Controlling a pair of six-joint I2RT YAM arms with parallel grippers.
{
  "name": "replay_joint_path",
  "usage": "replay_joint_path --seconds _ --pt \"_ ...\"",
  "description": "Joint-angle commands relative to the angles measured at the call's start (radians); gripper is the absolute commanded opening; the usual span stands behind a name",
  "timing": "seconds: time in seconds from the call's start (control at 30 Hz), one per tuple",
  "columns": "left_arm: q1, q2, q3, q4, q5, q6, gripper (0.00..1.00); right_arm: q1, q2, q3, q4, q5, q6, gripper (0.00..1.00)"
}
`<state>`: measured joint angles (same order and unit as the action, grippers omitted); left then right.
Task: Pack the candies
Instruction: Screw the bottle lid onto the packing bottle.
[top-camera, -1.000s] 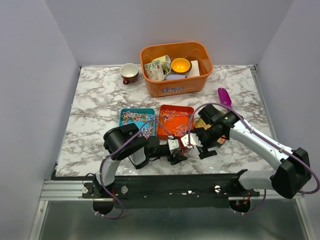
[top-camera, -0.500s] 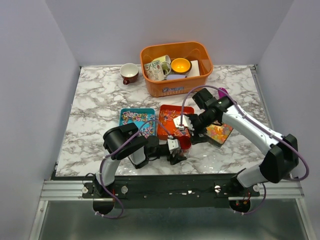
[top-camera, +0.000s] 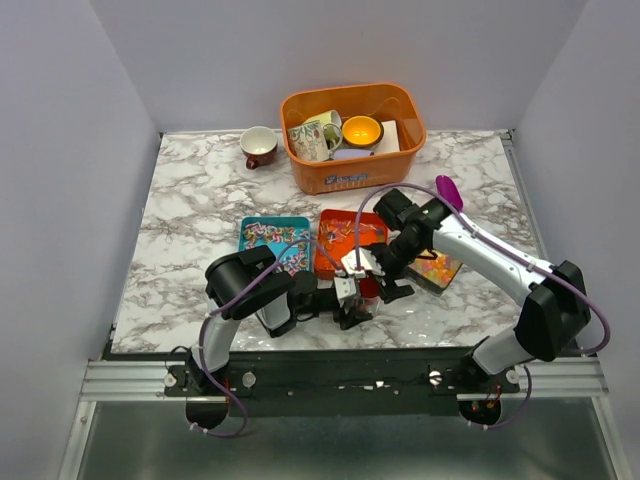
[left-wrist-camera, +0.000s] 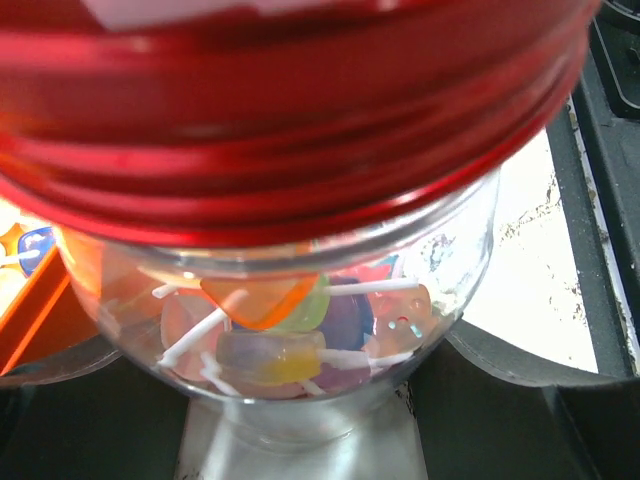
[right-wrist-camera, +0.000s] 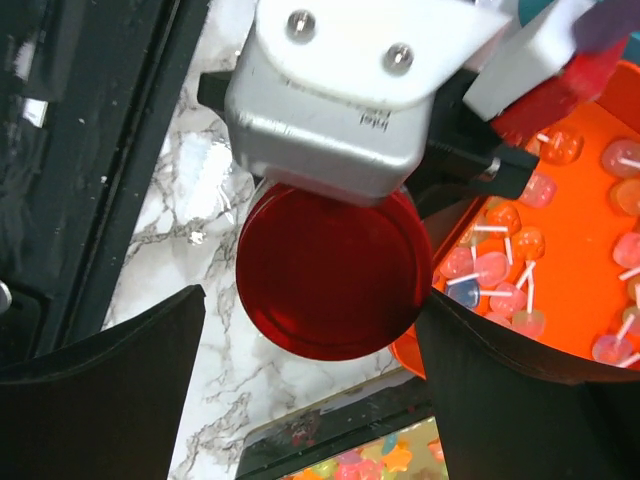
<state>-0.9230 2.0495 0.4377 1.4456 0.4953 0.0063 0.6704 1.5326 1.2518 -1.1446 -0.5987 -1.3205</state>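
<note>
Overhead, the left gripper (top-camera: 350, 300) lies low near the front edge of the marble surface (top-camera: 200, 200), holding a red-lidded jar (top-camera: 367, 289). The right gripper (top-camera: 385, 272) hangs just above it. Behind them, confetti candies (top-camera: 270, 238) fill a teal tray (top-camera: 275, 219), stick candies (top-camera: 345, 235) an orange tray (top-camera: 350, 213), with jelly candies (top-camera: 437, 266) further right.

From the left wrist, the jaws are clamped on the glass, and mixed candies (left-wrist-camera: 290, 335) sit inside under the lid (left-wrist-camera: 300, 100).

From the right wrist, the fingers (right-wrist-camera: 100, 390) stand apart on either side of the lid, with marble showing between one finger and its rim.
</note>
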Motion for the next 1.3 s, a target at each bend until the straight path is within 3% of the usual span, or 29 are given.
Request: replay_joint_path --seconds 0.0,0.07,0.2,0.27,0.3,0.47,0.6,0.9,1.27 --pt "0.015 0.024 -0.01 0.144 0.023 -0.065 0.53 0.003 -0.092 -0.083 -0.032 0.066 0.001 0.91" --pt "0.016 0.026 -0.007 0.144 0.029 -0.069 0.49 0.003 -0.14 -0.13 -0.041 0.091 0.02 0.91" --pt "0.024 0.028 -0.001 0.125 0.038 -0.071 0.24 -0.003 -0.224 -0.196 -0.067 0.132 0.05 0.91" --pt "0.023 0.028 0.006 0.11 0.052 -0.066 0.16 -0.011 -0.27 -0.212 -0.07 0.151 0.064 0.91" --pt "0.023 0.028 0.007 0.108 0.057 -0.059 0.01 -0.014 -0.279 -0.215 -0.066 0.158 0.084 0.91" --pt "0.021 0.023 0.004 0.09 0.055 -0.04 0.0 -0.04 -0.259 -0.134 0.031 0.139 0.142 0.91" --pt "0.015 0.014 0.003 0.068 0.054 -0.014 0.0 -0.04 -0.145 -0.002 0.02 0.067 0.175 0.91" --pt "-0.002 0.001 0.004 0.027 0.032 0.041 0.0 -0.016 0.011 0.144 -0.079 -0.029 0.035 0.91" --pt "-0.004 0.003 0.009 0.012 0.019 0.047 0.0 0.063 0.009 0.058 -0.118 0.019 0.0 0.91"
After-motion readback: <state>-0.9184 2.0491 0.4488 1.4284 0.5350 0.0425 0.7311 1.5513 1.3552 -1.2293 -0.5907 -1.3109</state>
